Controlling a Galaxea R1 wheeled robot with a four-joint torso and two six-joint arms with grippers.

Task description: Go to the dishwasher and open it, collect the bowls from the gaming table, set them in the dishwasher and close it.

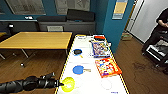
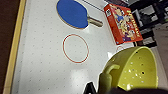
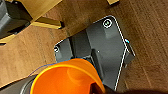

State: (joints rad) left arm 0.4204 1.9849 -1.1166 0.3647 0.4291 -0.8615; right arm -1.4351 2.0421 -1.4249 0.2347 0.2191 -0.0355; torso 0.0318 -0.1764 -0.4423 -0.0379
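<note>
The gaming table (image 1: 86, 79) with its white top and yellow edge runs away from me in the head view. At its near left corner my left gripper (image 1: 59, 83) is shut on the rim of a yellow-green bowl (image 1: 68, 84). That bowl (image 2: 136, 68) has small holes and looms close in the left wrist view, tilted over the white top (image 2: 37, 50). An orange bowl (image 3: 65, 78) hangs above the wooden floor, with my right gripper (image 3: 98, 88) shut on it. The dishwasher is out of view.
A blue bat (image 1: 78, 69) and a round black thing (image 1: 77, 52) lie on the table, with a red game box (image 1: 107, 67) and another box (image 1: 100, 48). A yellow-topped table (image 1: 37, 40) stands left. A person (image 1: 160, 25) is at the far right. My base (image 3: 100, 45) shows below.
</note>
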